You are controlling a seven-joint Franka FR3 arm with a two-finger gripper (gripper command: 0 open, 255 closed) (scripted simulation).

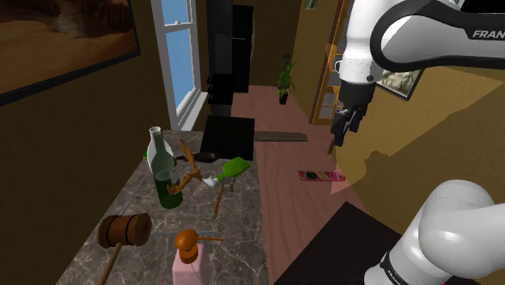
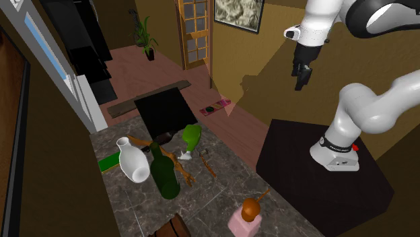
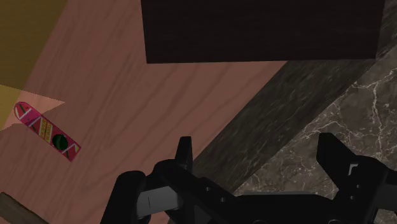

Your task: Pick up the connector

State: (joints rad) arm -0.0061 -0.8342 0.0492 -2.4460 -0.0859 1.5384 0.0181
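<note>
**Gripper open and high, connector on the desk**

I see the gripper [image 1: 345, 129] [image 2: 301, 76] [image 3: 257, 162] hanging high with its fingers spread wide and nothing between them. In the shoulder view it sits well to the right of the cluttered things. Through the wrist camera I look down on the marbled desk [image 1: 243, 235] [image 2: 222, 195] [image 3: 331, 114] edge and the wooden floor [image 3: 127, 76], where a pink board [image 1: 320, 176] [image 2: 217, 106] [image 3: 48, 130] lies. What I take for the connector [image 1: 233, 168] [image 2: 191, 138], a green piece with a pale end, rests on the desk between the green bottle [image 1: 166, 174] [image 2: 163, 176] and a black panel [image 1: 228, 138] [image 2: 161, 111], well apart from the gripper
</note>
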